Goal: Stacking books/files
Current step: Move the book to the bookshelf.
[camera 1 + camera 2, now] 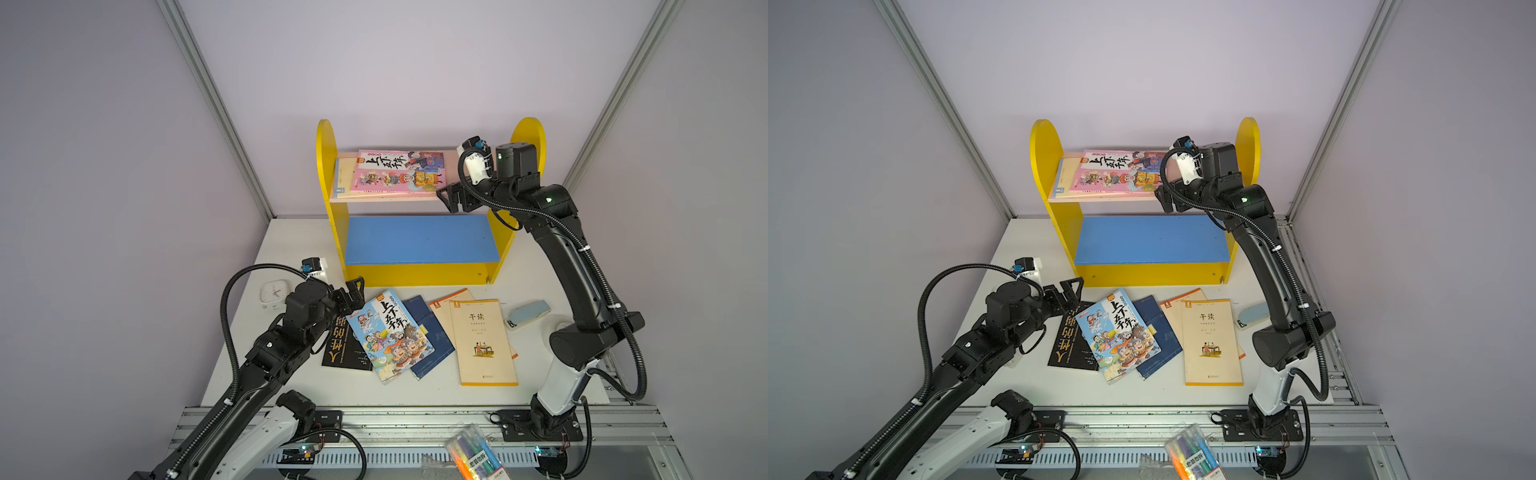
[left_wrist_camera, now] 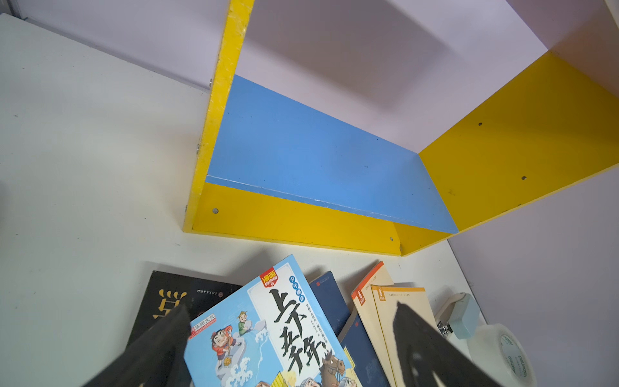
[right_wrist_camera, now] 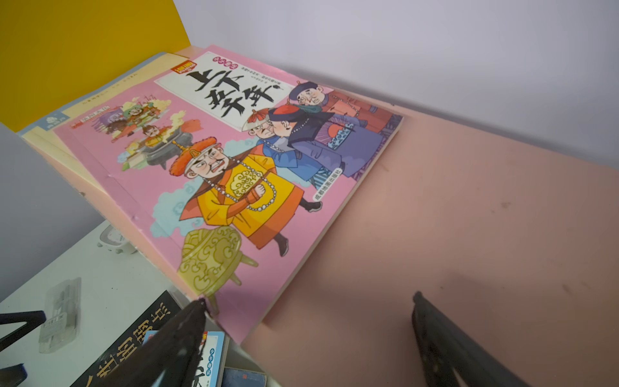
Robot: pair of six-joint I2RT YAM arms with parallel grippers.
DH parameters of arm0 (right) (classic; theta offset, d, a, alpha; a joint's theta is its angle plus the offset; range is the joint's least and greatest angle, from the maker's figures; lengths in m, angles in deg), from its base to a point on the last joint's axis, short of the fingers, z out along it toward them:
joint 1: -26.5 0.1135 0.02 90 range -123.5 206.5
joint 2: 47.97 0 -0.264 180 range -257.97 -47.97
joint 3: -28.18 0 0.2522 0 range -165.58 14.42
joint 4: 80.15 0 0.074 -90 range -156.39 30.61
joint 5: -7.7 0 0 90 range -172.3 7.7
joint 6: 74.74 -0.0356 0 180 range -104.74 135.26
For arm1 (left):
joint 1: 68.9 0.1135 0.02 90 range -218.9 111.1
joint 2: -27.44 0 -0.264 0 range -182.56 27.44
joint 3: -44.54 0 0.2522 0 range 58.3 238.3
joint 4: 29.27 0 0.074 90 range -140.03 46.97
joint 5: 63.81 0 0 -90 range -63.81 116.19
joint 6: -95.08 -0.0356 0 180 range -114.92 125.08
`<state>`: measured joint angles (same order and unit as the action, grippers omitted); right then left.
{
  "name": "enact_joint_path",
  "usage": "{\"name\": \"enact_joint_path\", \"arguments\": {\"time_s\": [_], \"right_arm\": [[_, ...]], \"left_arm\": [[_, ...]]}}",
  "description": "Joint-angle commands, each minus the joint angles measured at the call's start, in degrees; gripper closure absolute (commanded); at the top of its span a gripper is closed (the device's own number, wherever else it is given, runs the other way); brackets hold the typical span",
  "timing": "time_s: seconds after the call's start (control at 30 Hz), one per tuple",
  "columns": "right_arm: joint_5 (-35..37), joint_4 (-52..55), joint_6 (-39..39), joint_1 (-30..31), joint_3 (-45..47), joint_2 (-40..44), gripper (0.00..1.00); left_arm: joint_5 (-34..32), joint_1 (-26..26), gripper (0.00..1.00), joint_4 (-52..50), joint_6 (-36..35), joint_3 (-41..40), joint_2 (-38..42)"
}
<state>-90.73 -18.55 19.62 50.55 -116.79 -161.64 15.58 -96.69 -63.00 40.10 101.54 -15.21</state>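
Both pincers standing spread, right pincer (image 1: 453, 198) hovering at corner of pink book (image 1: 397, 172) lying on top shelf (image 1: 374, 198), upper centre, left pincer (image 1: 353, 291) hanging over loose books (image 1: 388, 332) lying lower centre on surface (image 1: 415, 390).

Yellow shelf unit (image 1: 325, 166) stands at the back of the white table (image 1: 291, 249), with a pink upper board (image 3: 469, 217) and a blue lower board (image 1: 419, 239). Small white square clock (image 1: 272, 293) on the table, left of the shelf. Light-blue stapler-like block (image 1: 528, 314) lies on the right side, a roll of clear tape (image 2: 502, 351) just beside it. Pack of coloured markers (image 1: 473, 455) on the metal rail at the near edge. Blurred translucent case (image 3: 60, 311) near the clock, possibly plastic.
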Motion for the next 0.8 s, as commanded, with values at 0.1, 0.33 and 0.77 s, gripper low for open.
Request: {"name": "enact_joint_path", "arguments": {"time_s": [0.1, 0.33, 0.77], "right_arm": [[3.1, 1.3, -1.1, 0.0, -1.9, -2.1, 0.02], [2.9, 1.4, -1.1, -0.1, -2.3, -2.5, 0.02], [0.5, -1.8, -8.0, -0.1, -1.5, 0.1, 0.02]], "left_arm": [[0.0, 0.2, 0.03, 1.7, 0.0, -0.2, -0.5], [0.2, 0.3, 0.03, 2.0, 0.3, -0.6, -0.8], [0.8, 0.7, 0.03, 2.3, 0.5, -0.6, -1.1]]}}
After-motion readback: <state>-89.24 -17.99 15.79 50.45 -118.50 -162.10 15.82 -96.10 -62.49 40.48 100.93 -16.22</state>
